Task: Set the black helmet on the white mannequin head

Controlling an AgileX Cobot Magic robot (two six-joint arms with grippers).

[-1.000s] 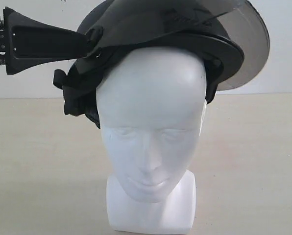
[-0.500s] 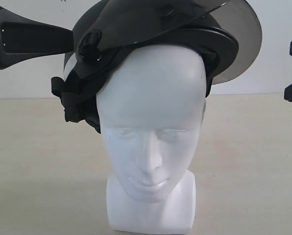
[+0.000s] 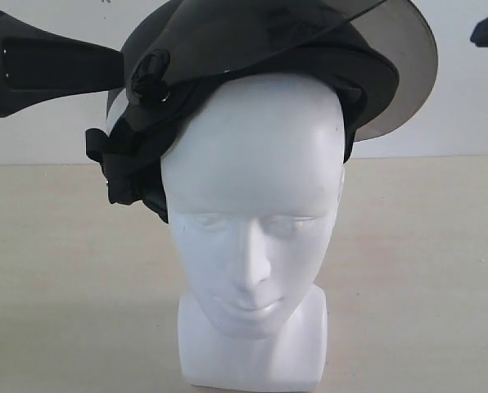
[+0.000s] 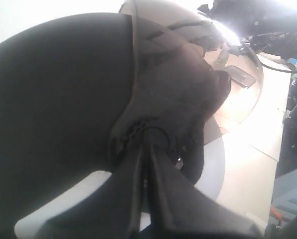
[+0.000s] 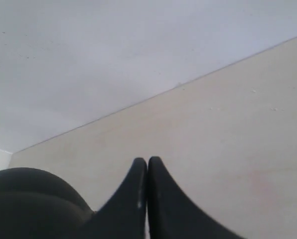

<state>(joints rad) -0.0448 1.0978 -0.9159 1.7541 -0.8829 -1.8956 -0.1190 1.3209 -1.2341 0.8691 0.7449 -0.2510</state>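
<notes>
Helmet (image 3: 326,65) sits tilted on the mannequin head (image 3: 252,180); your left fingers (image 3: 64,65), pressed together, touch its side; right fingers (image 5: 161,196) clenched, apart.

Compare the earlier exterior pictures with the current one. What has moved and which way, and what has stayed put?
The left gripper drew back towards the left edge of the view. The black helmet shifted a little that way and dipped on that side. The right gripper came in at the right edge, then rose to the top corner. The white mannequin head has not moved. The left gripper and helmet have held still for the last half second.
</notes>
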